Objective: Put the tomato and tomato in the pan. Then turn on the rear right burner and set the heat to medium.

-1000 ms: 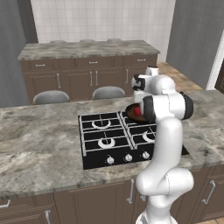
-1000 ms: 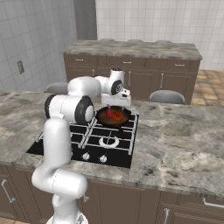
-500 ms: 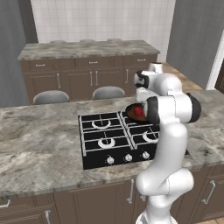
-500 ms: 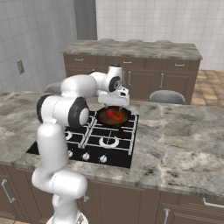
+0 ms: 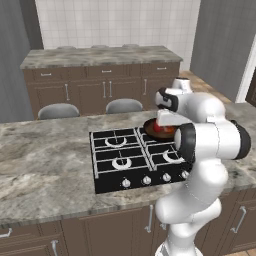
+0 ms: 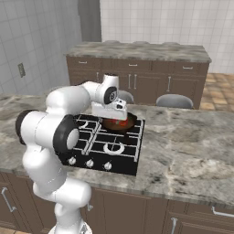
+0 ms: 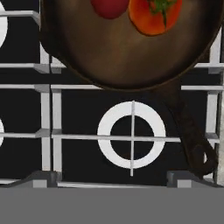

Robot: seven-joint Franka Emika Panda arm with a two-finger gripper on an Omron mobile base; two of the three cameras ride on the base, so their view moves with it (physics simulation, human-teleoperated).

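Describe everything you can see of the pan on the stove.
The pan is a round, shallow frying pan, dark brown inside with a darker rim, looking like cast iron. Its short dark handle, with a hanging hole at the end, reaches over the neighbouring burner. It sits flat on the grate of the stove's rear right burner. Two tomatoes lie inside near the middle: a red tomato and an orange-red tomato with a green stem. Nothing grips the pan.

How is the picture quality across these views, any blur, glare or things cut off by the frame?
Hand view: sharp and evenly lit; the pan and both tomatoes, the red tomato and the orange-red tomato, are cut off by the top edge. Left base view: soft, flat lighting, no strong shadows, the arm hides part of the pan. Right base view: similar, with faint sheen on the marble counter.
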